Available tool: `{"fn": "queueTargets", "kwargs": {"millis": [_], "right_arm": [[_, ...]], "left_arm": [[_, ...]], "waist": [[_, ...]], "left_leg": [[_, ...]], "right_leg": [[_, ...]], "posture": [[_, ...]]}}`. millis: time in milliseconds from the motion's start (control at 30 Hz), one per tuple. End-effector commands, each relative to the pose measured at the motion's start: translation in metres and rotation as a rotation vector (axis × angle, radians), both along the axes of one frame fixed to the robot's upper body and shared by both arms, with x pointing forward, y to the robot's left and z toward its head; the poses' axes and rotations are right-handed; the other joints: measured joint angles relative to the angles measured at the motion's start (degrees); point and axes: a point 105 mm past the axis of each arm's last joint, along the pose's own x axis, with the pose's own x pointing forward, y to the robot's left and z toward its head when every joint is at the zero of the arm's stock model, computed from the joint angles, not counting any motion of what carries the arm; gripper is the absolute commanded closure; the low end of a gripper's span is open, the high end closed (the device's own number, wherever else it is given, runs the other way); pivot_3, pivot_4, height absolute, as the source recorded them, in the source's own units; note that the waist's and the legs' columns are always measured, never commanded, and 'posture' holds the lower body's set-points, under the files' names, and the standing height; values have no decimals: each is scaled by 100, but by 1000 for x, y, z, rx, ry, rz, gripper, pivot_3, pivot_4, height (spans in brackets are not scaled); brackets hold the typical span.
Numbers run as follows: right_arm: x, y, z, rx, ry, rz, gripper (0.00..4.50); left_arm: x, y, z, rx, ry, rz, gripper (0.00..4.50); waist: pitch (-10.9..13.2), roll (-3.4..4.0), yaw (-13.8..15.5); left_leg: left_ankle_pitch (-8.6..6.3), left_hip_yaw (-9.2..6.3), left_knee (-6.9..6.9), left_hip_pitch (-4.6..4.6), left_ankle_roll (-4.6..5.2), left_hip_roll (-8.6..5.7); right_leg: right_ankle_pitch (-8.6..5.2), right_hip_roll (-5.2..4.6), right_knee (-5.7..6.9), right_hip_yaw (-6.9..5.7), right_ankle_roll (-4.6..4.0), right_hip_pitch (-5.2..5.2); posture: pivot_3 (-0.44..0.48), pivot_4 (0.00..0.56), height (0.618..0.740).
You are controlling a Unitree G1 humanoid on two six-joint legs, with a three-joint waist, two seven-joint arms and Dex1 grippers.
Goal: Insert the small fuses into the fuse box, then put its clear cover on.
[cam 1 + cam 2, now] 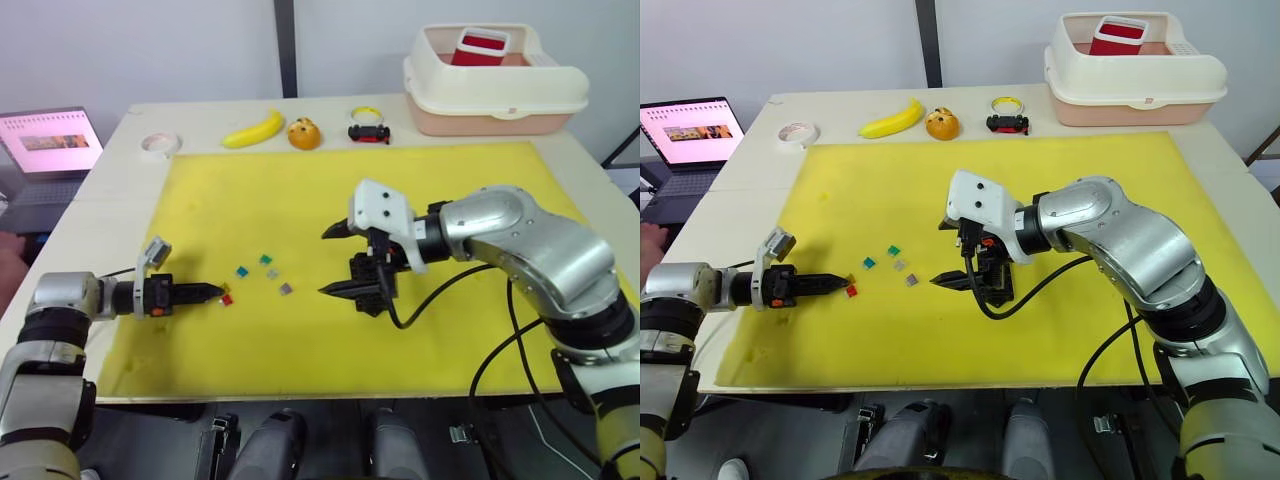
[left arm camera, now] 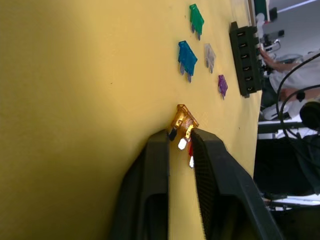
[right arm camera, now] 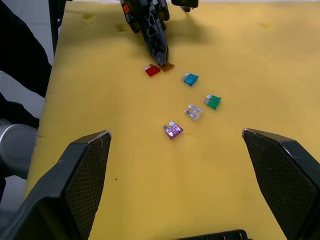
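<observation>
Only the left arm reaches low — left gripper (image 2: pixel 181 145) closing on orange fuse (image 2: pixel 183 119), right gripper (image 1: pixel 338 260) wide.

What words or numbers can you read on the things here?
None can be read.
Laptop: its pink screen has marks, too blurred to read.
Fuses: any numbers are too small to tell.
Red thing in the cream tub: no print can be made out.
</observation>
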Motion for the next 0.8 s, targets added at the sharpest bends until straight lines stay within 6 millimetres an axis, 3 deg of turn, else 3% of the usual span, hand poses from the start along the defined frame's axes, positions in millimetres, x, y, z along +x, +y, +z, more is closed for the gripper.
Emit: {"fn": "queueTargets", "kwargs": {"millis": [33, 200, 300, 333, 600, 800], "right_arm": [[-3, 2, 6, -2, -46, 20, 0], [-3, 1, 6, -4, -50, 23, 0], [-3, 1, 7, -5, -51, 25, 0], [-3, 1, 6, -6, -51, 25, 0], [-4, 1, 6, -9, -51, 29, 0], [-4, 0, 5, -12, -51, 28, 0]], "left_arm": [[-4, 2, -15, 46, 43, 7, 3536], [-1, 0, -12, 35, 33, 13, 3536], [-1, 0, -13, 37, 32, 15, 4374], [-1, 0, -12, 36, 32, 16, 4465], [-1, 1, -10, 37, 23, 21, 4465], [1, 7, 15, 6, -32, 40, 4465]], "waist": [[0, 0, 1], [0, 0, 5], [-1, 2, 10], [-4, 7, 14], [-6, 9, 12], [-5, 7, -12]], "left_leg": [[0, 0, 0, 0, 0, 0], [0, 0, 0, 0, 0, 0], [0, 0, 0, 0, 0, 0], [0, 0, 0, 1, 0, 0], [1, -1, -1, 5, -1, 0], [1, -2, -1, 4, -2, 0]], "right_leg": [[0, 0, 0, 0, 0, 0], [0, 0, 0, 0, 0, 0], [0, 0, 0, 0, 0, 0], [0, 0, 0, 0, 0, 1], [0, 1, 3, 0, 0, 3], [0, 1, 3, 0, 0, 2]], "posture": [[0, 150, 740], [0, 150, 740], [0, 150, 740], [0, 150, 740], [0, 150, 740], [0, 150, 740]]}}
